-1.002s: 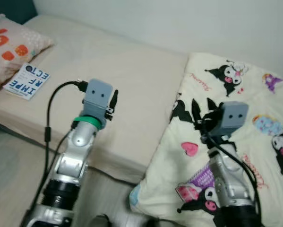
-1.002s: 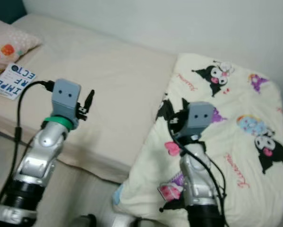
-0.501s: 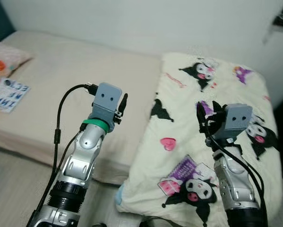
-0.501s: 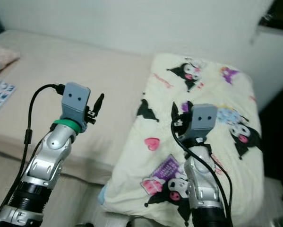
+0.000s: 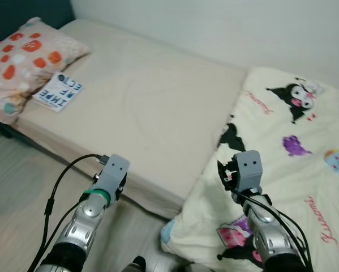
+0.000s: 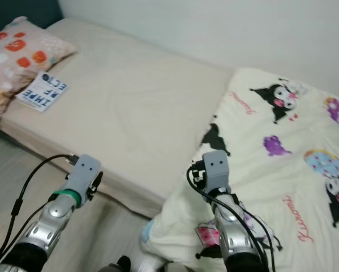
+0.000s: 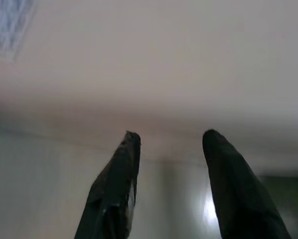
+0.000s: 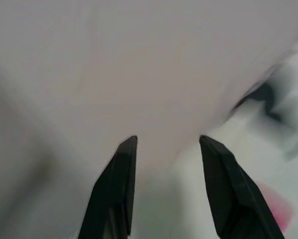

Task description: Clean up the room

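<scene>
Matt beige cloth sheet on the bed (image 5: 152,107), soft printed blanket (image 5: 288,164) — cream fabric with cartoon figures, patterned cloth pillow (image 5: 22,62), glossy paper book (image 5: 58,91), brushed silver metal arms, black fingers (image 7: 114,189) — smooth matt plastic

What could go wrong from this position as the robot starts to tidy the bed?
1. The cartoon-print blanket hangs over the bed's edge toward the floor; pulling on it might drag it off.
2. The right gripper is open over the blanket's edge, and loose fabric may slip from two thin fingers.
3. The left gripper is low beside the mattress and might bump its edge.
</scene>
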Tool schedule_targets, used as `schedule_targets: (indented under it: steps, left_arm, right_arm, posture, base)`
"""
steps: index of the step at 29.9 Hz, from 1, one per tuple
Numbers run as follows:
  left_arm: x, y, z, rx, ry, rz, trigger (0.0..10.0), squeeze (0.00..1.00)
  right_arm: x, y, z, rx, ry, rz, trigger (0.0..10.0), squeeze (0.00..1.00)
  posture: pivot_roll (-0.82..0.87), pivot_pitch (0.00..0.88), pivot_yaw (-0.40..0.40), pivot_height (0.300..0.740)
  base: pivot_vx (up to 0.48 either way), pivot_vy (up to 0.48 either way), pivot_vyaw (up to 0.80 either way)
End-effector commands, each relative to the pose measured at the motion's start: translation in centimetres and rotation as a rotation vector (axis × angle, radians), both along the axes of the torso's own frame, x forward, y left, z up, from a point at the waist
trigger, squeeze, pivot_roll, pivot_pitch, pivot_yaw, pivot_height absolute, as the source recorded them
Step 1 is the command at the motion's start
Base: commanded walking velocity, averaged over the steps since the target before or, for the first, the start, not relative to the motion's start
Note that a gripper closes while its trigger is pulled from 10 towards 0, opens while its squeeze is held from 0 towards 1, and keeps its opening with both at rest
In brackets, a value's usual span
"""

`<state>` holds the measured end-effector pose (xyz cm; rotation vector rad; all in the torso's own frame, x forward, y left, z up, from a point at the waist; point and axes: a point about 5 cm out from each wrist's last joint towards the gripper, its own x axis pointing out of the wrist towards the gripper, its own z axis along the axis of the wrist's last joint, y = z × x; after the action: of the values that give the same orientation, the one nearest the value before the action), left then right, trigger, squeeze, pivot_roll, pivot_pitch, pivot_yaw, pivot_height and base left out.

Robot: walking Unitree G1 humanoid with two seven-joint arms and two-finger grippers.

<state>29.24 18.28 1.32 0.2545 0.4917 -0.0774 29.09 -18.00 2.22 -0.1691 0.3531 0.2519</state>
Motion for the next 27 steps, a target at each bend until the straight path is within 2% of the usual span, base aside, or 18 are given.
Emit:
schedule_targets:
  steps: [1,5,7,11,12,16,18,27]
  left_arm:
    - [-4.3,2.0,-4.6,-0.101,0.243,0.161,10.0,0.00]
    - [-4.7,2.3,-5.1,-0.128,0.254,0.206,10.0,0.00]
    - [-4.2,1.9,-4.9,-0.096,0.230,0.165,10.0,0.00]
    - [-4.0,1.9,-4.7,-0.090,0.221,0.160,10.0,0.00]
    - [-3.4,2.1,-4.3,-0.097,0.198,0.181,10.0,0.00]
    - [-3.0,2.2,-4.0,-0.102,0.185,0.193,10.0,0.00]
    - [-2.0,2.1,-3.2,-0.124,0.152,0.203,10.0,0.00]
    - [-1.5,2.2,-2.8,-0.115,0.123,0.207,10.0,0.00]
  right_arm:
    - [-4.7,-0.1,-5.7,-0.021,0.324,0.080,10.0,0.00]
    - [-5.9,1.0,-6.7,0.010,0.394,0.161,10.0,0.00]
    - [-5.5,1.9,-6.5,0.039,0.371,0.188,10.0,0.00]
    - [-5.2,2.1,-6.2,0.047,0.354,0.191,10.0,0.00]
    - [-4.7,2.3,-5.9,0.058,0.325,0.186,10.0,0.00]
    - [-4.4,2.3,-5.7,0.065,0.311,0.181,10.0,0.00]
    - [-3.9,2.1,-5.3,0.066,0.286,0.186,10.0,0.00]
    - [-2.8,2.1,-4.3,0.087,0.229,0.181,10.0,0.00]
  posture:
    - [-0.09,0.057,-0.003,0.740]
    - [-0.08,0.054,-0.009,0.740]
    - [-0.08,0.053,-0.010,0.740]
    - [-0.09,0.052,-0.005,0.740]
    - [-0.09,0.049,-0.001,0.740]
    - [-0.09,0.049,-0.001,0.740]
    - [-0.09,0.047,0.001,0.740]
    - [-0.09,0.047,0.003,0.740]
  base:
    - [0.000,0.000,0.79]
    - [0.000,0.000,0.79]
    - [0.000,0.000,0.79]
    - [0.000,0.000,0.79]
    - [0.000,0.000,0.79]
    - [0.000,0.000,0.79]
    - [0.000,0.000,0.78]
    - [0.000,0.000,0.79]
